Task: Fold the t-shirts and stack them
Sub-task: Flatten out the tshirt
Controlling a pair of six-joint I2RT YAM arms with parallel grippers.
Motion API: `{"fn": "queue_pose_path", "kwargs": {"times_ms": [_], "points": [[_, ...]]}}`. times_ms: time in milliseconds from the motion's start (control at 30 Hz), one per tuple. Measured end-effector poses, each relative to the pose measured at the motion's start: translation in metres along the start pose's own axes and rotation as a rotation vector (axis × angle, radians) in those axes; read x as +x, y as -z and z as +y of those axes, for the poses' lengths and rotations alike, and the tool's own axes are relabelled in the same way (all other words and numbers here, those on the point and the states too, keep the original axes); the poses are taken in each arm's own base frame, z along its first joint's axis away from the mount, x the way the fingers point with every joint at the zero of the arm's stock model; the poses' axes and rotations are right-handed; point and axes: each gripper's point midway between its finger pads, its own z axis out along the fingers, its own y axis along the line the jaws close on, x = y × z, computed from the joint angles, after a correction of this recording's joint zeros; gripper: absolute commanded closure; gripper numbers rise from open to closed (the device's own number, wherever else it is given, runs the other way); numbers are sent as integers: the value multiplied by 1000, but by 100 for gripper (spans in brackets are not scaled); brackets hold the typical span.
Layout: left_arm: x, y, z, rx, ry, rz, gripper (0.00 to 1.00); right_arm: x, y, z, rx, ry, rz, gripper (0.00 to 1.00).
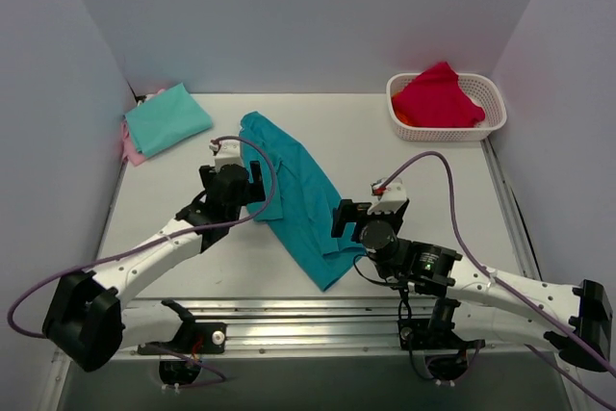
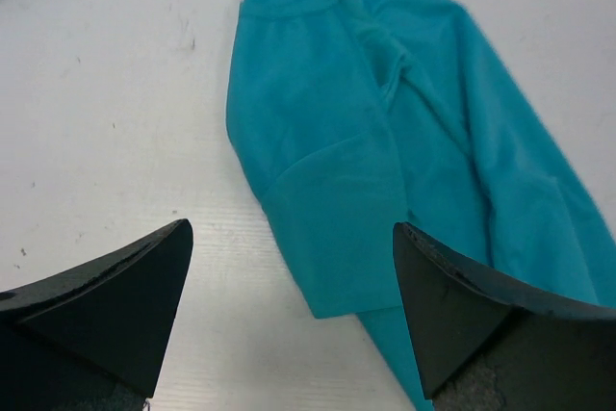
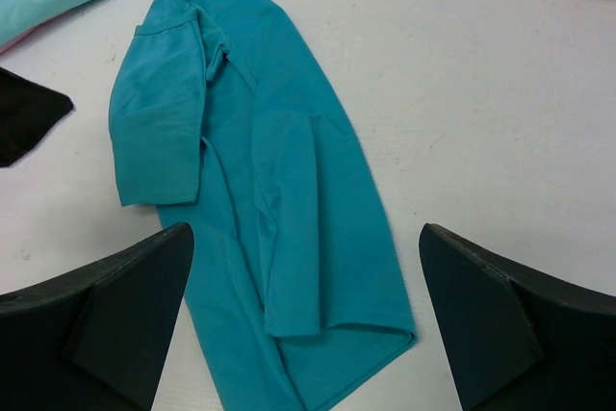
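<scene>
Both tools empty, jaws spread wide apart. Directly under the right gripper [image 3: 305,228]: hem end of the teal t-shirt [image 3: 289,170], a long lengthwise-folded strip flat on the table [image 1: 433,190], running away ahead, sleeve out to its left. Under the left gripper [image 2: 291,226]: that sleeve's edge, between the fingers, shirt body going ahead-right. Farther ahead-left of the left tool: folded mint t-shirt [image 1: 166,117] on top of the pink t-shirt [image 1: 132,149], only a pink edge showing. Far ahead-right of the right tool: white basket [image 1: 496,108] holding red cloth [image 1: 438,93].
</scene>
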Motion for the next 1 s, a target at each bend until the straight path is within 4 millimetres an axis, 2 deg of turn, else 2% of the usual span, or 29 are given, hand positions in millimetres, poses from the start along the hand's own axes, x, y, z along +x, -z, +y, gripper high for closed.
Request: {"fn": "queue_pose_path", "kwargs": {"times_ms": [100,167,233,300,533,667,867,1000], "points": [[47,-23,9,-59,-27,143,6,-1,0,-1,7,-10,-4,0],[78,-30,13,-87,-54,235,6,-3,1,-2,10,-17,-10,0],[99,-33,14,-91,-72,297,6,-4,1,-3,12,-24,-15,0],[111,-32,10,-76,-71,327,6,-5,1,-3,17,-26,-19,0],[125,-33,-15,21,-61,356,6,-1,-1,-5,34,-13,-15,0],[135,-37,-39,71,-88,375,6,5,-5,-6,47,6,-4,0],[135,-52,-82,115,-130,370,5,4,-5,-7,55,8,-8,0],[136,-54,-90,102,-159,363,5,4,-5,-8,60,8,-11,0]]}}
